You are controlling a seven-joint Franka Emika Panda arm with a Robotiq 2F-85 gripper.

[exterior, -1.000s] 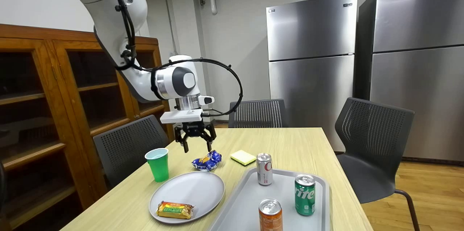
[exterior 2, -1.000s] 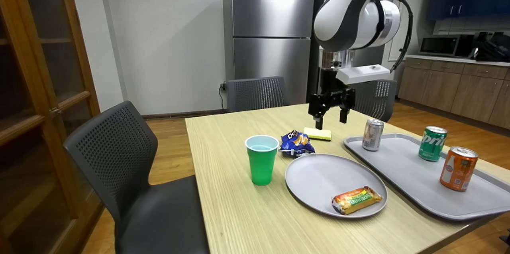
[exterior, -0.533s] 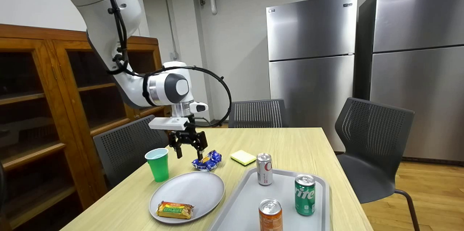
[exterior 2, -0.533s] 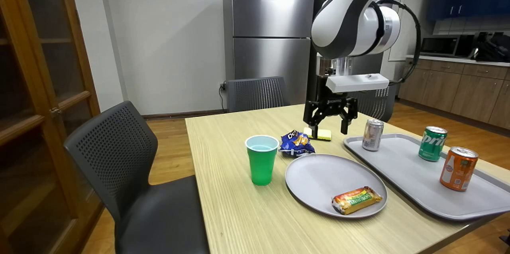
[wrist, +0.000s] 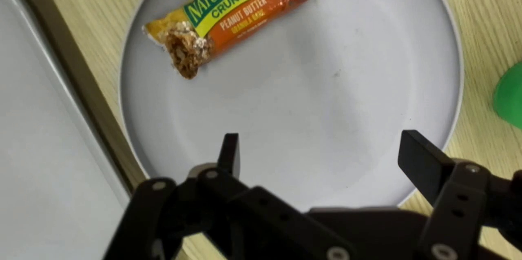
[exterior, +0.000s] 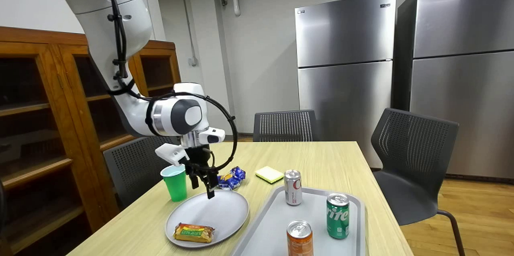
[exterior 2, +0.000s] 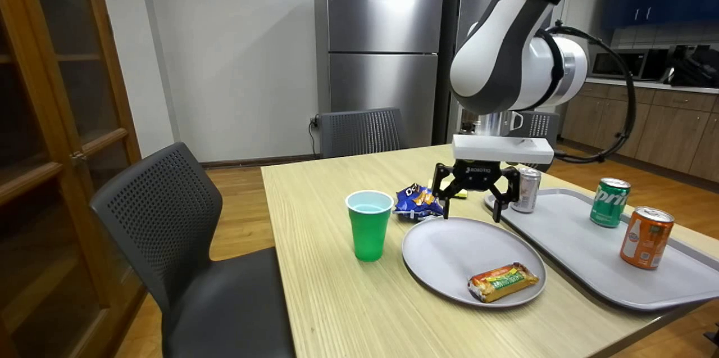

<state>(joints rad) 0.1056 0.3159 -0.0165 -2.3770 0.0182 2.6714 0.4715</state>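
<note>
At far left in an exterior view stands a wooden cabinet (exterior 2: 73,122). A dark chair (exterior 2: 160,217) follows, set beside the left edge of the table (exterior 2: 337,302). On the table, near that edge, the green cup (exterior 2: 369,231) stands upright. Next to the right lies a crumpled blue bag (exterior 2: 418,199), just beyond the plate (exterior 2: 449,251); whether the two touch cannot be determined. A yellow sponge (exterior 2: 462,194) lies farther back, partly hidden behind the gripper (exterior 2: 472,216). The gripper hangs at the far side of the plate, tips downward, its jaws standing wide apart. The plate lies flat; on its near right part rests the bar (exterior 2: 503,282), clear of the fingertips (marked Nature Valley Crunchy, legible in the wrist view). The grey tray (exterior 2: 567,234) lies right of the plate, a strip of table visible between them. It bears a silver can (exterior 2: 528,192) at its far left corner, then a green can (exterior 2: 610,203), and farthest right an orange can (exterior 2: 647,238), all upright and apart from one another.
</note>
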